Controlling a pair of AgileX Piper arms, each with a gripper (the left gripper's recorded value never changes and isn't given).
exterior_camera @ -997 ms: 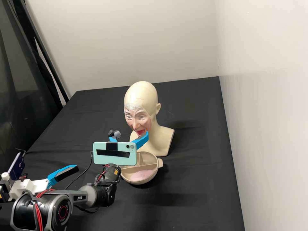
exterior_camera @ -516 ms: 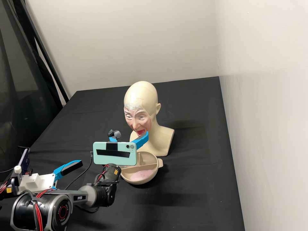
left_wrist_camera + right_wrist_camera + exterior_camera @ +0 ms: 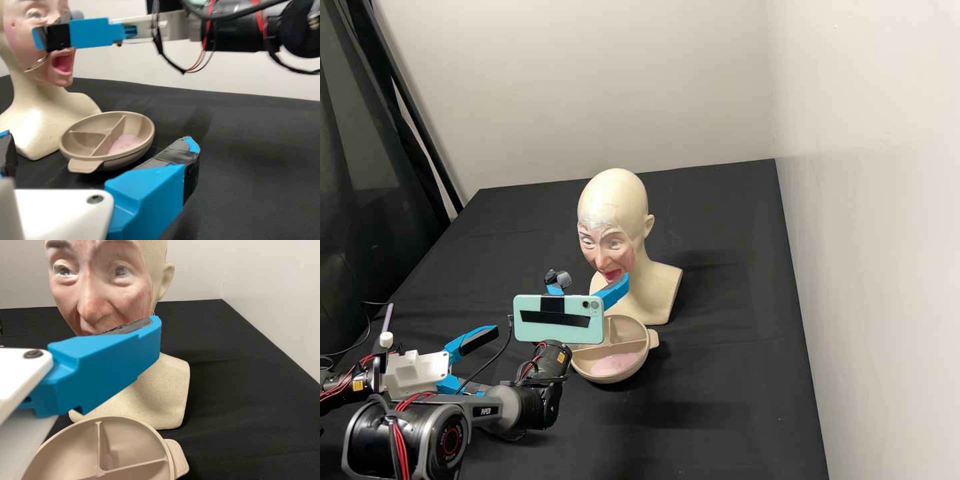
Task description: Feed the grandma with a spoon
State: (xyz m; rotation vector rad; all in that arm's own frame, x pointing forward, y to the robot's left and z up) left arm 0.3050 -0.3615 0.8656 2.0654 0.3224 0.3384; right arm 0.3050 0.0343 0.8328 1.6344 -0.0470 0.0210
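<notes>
The grandma is a bald mannequin head on a cream bust, mouth open, at the bench's middle. In front of it stands a beige divided bowl with pink food in one compartment. My right gripper is raised to the mouth, under a teal phone, its fingers wide apart. Its blue finger crosses the chin of the head. My left gripper hovers low at the front left, open, aimed at the bowl.
White walls close the bench at the back and along the right edge. A dark panel stands on the left. A black cable trails by the right arm's base. Bare cloth lies right of the bust.
My left gripper has shifted right and forward toward the bowl and rolled, its phone turning edge-on. The right arm, head and bowl have stayed put.
</notes>
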